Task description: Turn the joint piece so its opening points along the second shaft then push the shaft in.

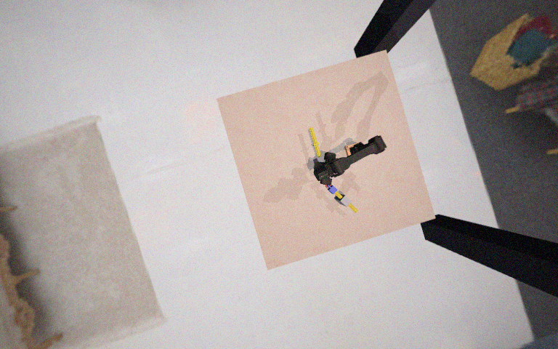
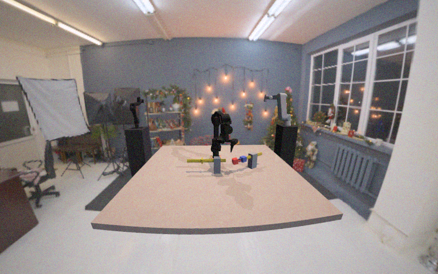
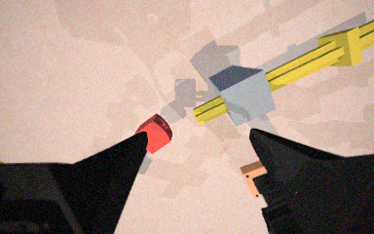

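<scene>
My gripper (image 2: 231, 149) (image 3: 198, 135) is open and empty, just above the parts. The red joint piece (image 2: 235, 160) (image 3: 158, 141) shows beside the left fingertip in the wrist view. Its dark opening faces roughly towards the second shaft, seemingly a little off that shaft's line. The blue hinge part (image 1: 332, 189) (image 2: 243, 158) links it to the fixed yellow shaft (image 1: 352, 207) (image 2: 259, 154) in its grey block (image 2: 252, 161); the left finger hides these in the wrist view. The second yellow shaft (image 1: 314, 137) (image 2: 195, 160) (image 3: 302, 69) passes through the second block (image 2: 217, 166) (image 3: 249, 99). A gap separates its near end from the joint piece.
A yellow collar (image 2: 202, 160) (image 3: 343, 47) sits on the second shaft beyond its block. An orange piece (image 1: 349, 150) (image 3: 250, 179) is at the arm's base. The pinkish table (image 1: 263, 246) (image 2: 181, 206) carries both blocks. Black pedestals (image 2: 137, 152) (image 2: 285, 142) stand beyond its back corners.
</scene>
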Controlling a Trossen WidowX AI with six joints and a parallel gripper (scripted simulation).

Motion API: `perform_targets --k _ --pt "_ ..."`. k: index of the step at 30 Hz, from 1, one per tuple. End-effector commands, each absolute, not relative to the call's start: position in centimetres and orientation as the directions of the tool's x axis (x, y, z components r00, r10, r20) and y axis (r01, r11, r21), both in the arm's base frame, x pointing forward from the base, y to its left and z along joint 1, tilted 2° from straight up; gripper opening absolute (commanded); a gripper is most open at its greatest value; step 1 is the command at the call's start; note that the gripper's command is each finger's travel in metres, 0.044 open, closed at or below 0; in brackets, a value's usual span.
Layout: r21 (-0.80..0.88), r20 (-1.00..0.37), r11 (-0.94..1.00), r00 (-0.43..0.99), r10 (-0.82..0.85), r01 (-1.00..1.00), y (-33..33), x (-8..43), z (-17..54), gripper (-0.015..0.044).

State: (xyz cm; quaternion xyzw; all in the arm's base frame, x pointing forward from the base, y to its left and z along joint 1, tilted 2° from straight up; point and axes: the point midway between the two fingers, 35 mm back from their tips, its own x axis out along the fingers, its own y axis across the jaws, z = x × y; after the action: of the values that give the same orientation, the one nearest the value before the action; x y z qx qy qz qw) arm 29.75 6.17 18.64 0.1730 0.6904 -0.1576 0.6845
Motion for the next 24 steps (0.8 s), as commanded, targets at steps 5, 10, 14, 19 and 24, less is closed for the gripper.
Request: perform_targets --k 5,10,14,19,24 --pt "0.034 -0.998 0.745 -0.011 0.056 0.666 6.1 29.7 18.1 0.044" --pt "0.037 -0.997 0.629 -0.013 0.074 0.777 6.0 29.7 17.9 0.044" --pt "0.034 -0.996 0.524 -0.014 0.088 0.851 6.0 29.7 17.7 0.044" --pt "0.027 -0.994 0.381 -0.015 0.106 0.924 5.9 29.7 17.5 0.044" --pt "0.013 -0.992 0.228 -0.016 0.125 0.974 5.8 29.7 17.3 0.044"
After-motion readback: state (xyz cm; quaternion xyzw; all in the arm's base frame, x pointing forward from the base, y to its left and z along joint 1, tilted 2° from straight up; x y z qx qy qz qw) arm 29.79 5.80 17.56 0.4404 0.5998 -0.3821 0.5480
